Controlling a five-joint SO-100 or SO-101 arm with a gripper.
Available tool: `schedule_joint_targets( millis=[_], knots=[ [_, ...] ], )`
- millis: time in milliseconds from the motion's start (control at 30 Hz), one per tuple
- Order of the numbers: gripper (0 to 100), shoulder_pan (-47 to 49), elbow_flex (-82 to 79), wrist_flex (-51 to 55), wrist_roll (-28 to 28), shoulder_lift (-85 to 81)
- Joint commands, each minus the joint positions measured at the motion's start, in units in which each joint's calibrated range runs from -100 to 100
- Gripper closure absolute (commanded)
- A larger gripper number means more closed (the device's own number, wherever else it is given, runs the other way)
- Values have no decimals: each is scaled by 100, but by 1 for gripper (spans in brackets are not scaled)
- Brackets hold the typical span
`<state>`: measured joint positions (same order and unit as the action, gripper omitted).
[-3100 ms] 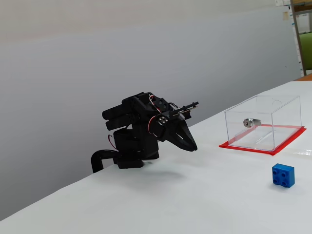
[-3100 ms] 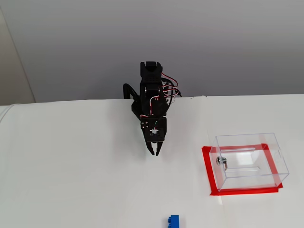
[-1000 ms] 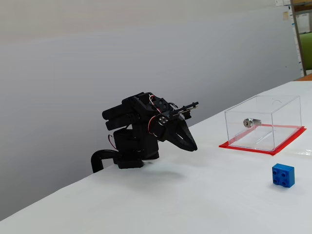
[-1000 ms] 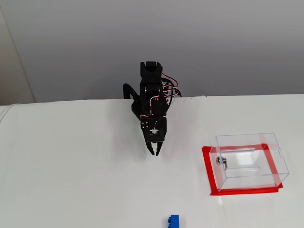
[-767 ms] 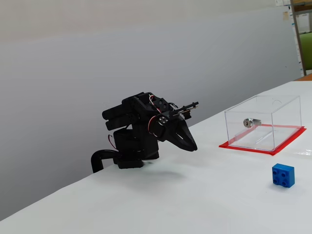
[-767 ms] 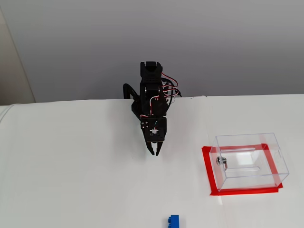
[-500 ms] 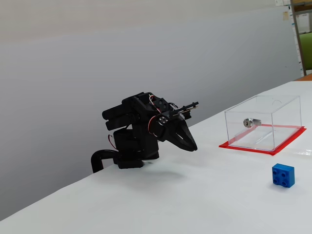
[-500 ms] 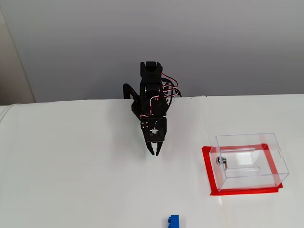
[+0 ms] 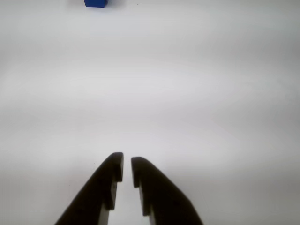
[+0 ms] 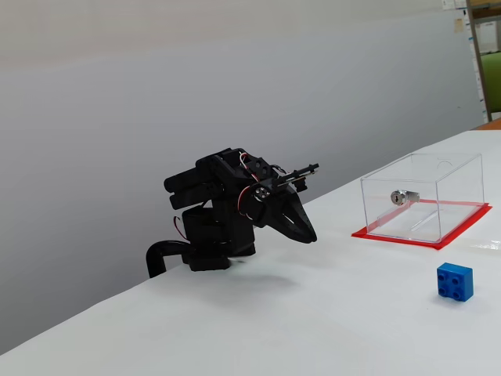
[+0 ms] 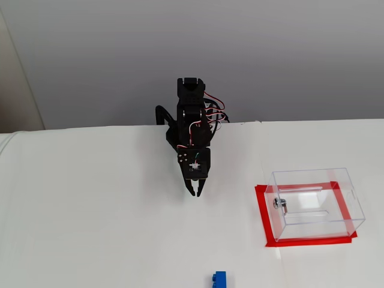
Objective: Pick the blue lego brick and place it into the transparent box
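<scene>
The blue lego brick (image 9: 95, 3) lies on the white table, cut by the top edge of the wrist view, far ahead of my gripper (image 9: 127, 161). Both fixed views show the brick (image 10: 455, 281) (image 11: 218, 279) alone on the table, a short way from the transparent box (image 10: 454, 196) (image 11: 315, 225). The box has a red base and a silver lock, and nothing shows inside it. My gripper (image 10: 311, 236) (image 11: 195, 193) hangs low over the table near the arm's base, folded back, shut with only a sliver between its fingers and nothing held.
The black arm base (image 10: 207, 235) is clamped at the table's far edge against a grey wall. White tabletop (image 11: 90, 228) stretches between gripper, brick and box. A shelf (image 10: 487, 55) shows at the far right.
</scene>
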<state>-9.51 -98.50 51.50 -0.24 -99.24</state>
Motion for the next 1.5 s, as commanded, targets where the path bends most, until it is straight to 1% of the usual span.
schedule_joint_targets(
  millis=[0,1167,1300,1467],
  knots=[
    [98,-66,-69,11,-17,-51],
    [98,-21,-69,11,-17,-51],
    [98,23,-69,28,-17,-51],
    [98,297,67,72,-17,-51]
  ],
)
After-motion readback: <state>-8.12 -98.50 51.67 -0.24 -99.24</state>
